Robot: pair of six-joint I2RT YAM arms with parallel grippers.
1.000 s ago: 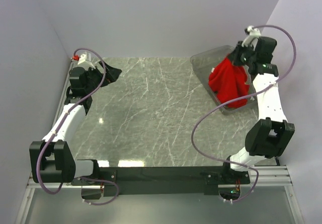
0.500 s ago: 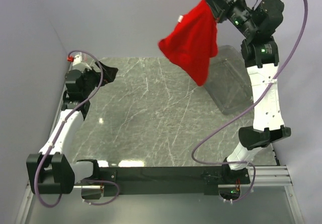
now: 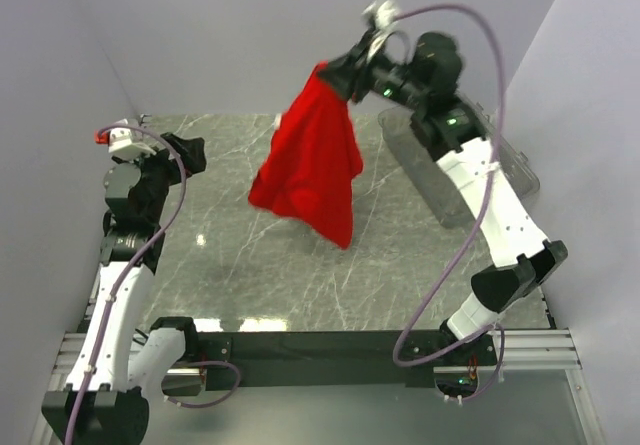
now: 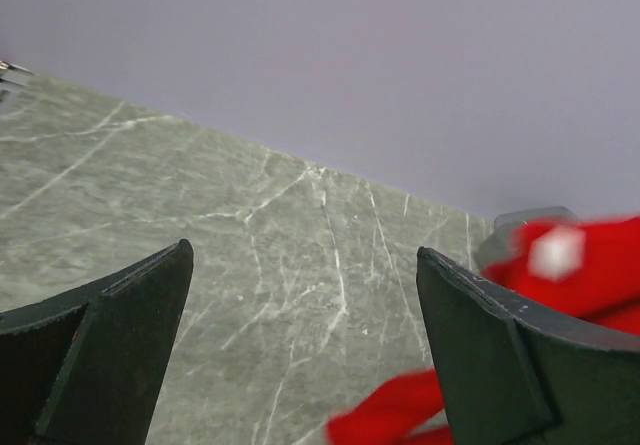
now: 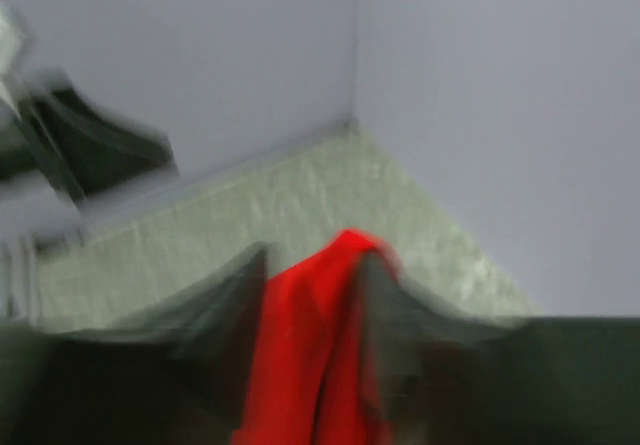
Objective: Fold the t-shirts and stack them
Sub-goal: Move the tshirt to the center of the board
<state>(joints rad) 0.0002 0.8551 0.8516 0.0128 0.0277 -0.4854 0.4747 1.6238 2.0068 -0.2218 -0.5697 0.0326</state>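
Observation:
The red t-shirt hangs bunched in the air over the middle of the marble table, its lower edge just above the surface. Its top corner sits at my right gripper, held high toward the back wall. In the blurred right wrist view the fingers of the right gripper stand apart, with the red t-shirt filling the gap between them. My left gripper is at the far left, open and empty. Between its wide fingers in the left wrist view I see bare table and the red t-shirt off to the right.
A clear plastic bin stands at the back right of the table, behind the right arm, and shows nothing inside. Grey walls close in the back and both sides. The bin's corner shows in the left wrist view.
The right arm lifted the t-shirt out of the bin and swung it left over the table's middle. Its fingers have parted. The left arm rose and moved slightly left.

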